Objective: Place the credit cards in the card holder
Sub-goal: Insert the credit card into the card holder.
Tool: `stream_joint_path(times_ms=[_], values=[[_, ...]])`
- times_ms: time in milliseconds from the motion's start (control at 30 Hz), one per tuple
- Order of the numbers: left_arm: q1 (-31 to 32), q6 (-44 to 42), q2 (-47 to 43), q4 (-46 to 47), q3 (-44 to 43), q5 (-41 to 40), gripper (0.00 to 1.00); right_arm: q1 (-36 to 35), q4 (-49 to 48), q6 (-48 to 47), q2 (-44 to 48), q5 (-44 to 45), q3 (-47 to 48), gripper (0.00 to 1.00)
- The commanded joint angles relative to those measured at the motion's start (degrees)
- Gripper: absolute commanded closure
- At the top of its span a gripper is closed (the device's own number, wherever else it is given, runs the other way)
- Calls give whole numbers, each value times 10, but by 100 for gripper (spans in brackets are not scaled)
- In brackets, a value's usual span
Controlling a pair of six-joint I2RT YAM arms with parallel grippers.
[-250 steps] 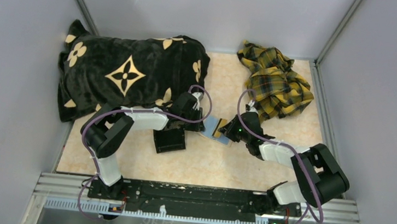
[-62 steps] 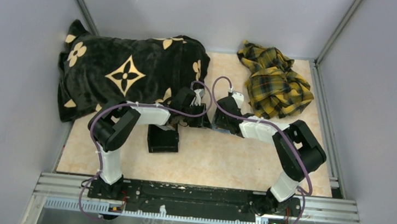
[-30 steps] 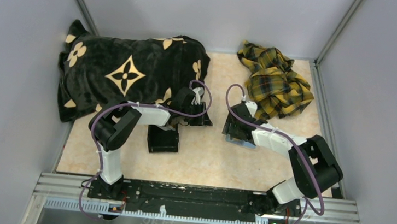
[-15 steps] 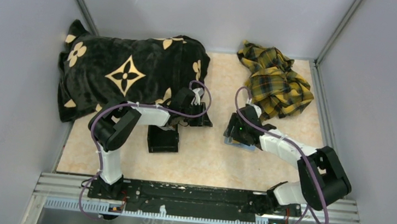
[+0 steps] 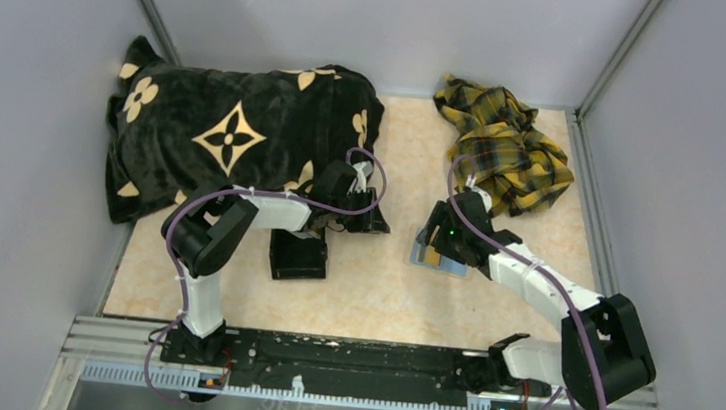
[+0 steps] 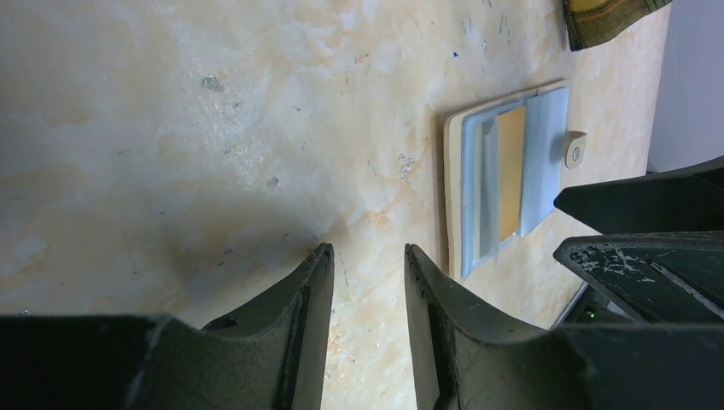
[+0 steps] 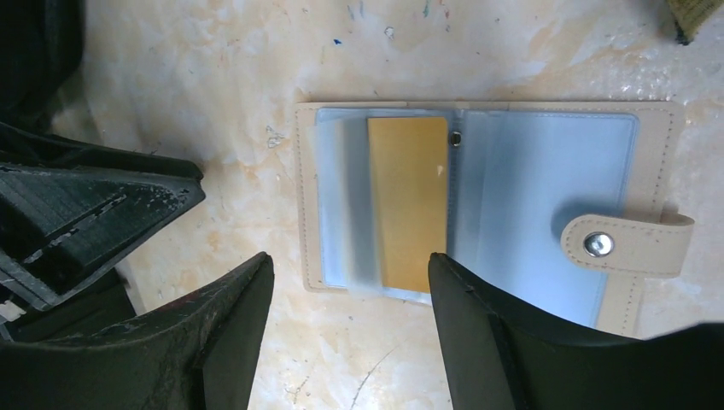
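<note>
Where it lies, card holder [image 7: 546,188], tab [image 7: 627,243] toward the right

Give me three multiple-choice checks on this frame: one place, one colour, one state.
1. The card holder lies:
A) on the black blanket
B) on the table beneath the right claw
C) on the plaid cloth
2. The card in its sleeve is:
A) red
B) green
C) gold
3. The holder is:
A) open flat
B) snapped shut
C) standing on edge

Key:
1. B: marbled tabletop shows all around it.
2. C: the right wrist view shows a gold card.
3. A: both halves are spread and the snap tab lies unfastened.
</note>
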State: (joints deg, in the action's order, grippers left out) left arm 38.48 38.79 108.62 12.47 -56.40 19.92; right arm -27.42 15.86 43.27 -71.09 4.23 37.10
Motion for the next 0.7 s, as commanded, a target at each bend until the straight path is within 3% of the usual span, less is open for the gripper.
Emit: stream_joint_path(times_ms=[0, 667], values=[[1, 5, -21, 3, -5, 13, 57, 6, 5, -3, 16, 12, -7, 32], [9, 14, -16, 22, 5, 27, 58, 7, -38, -2, -24, 19, -17, 35]])
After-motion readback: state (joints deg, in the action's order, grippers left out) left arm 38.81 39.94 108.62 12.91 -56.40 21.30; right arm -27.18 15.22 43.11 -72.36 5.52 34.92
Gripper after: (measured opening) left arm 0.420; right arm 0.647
